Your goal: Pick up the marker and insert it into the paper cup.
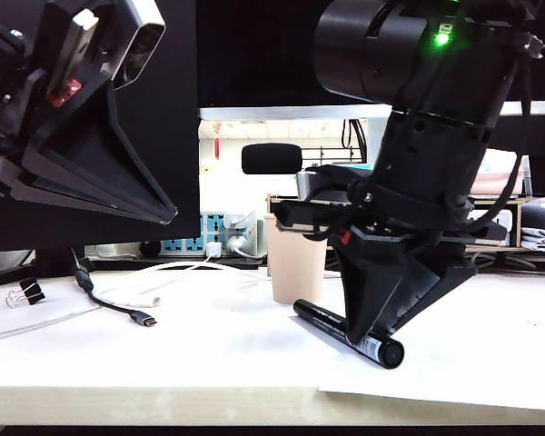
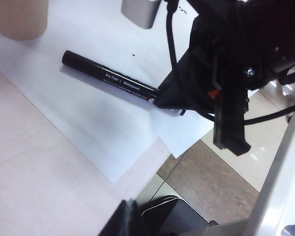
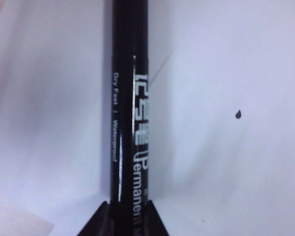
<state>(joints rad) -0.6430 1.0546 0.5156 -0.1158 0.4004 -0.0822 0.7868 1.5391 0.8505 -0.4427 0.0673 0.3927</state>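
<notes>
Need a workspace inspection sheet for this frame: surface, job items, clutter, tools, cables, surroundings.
Surface: pale wood table, white paper sheet under the marker.
Job's things: marker flat on the paper; paper cup upright behind it, apart.
Clutter: binder clip.
Grippers: right tool shut on the marker; left tool raised at left, state unclear.
Cables: black USB cable, white cable.
Surroundings: office shelves behind.

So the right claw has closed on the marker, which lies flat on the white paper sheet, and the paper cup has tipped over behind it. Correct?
One thing is wrong: the paper cup has not tipped over; it stands upright behind the marker, as the exterior view shows. The rest holds: the right claw is closed on the marker, which lies flat on the white paper sheet. The left claw hangs above the table, away from both.
</notes>
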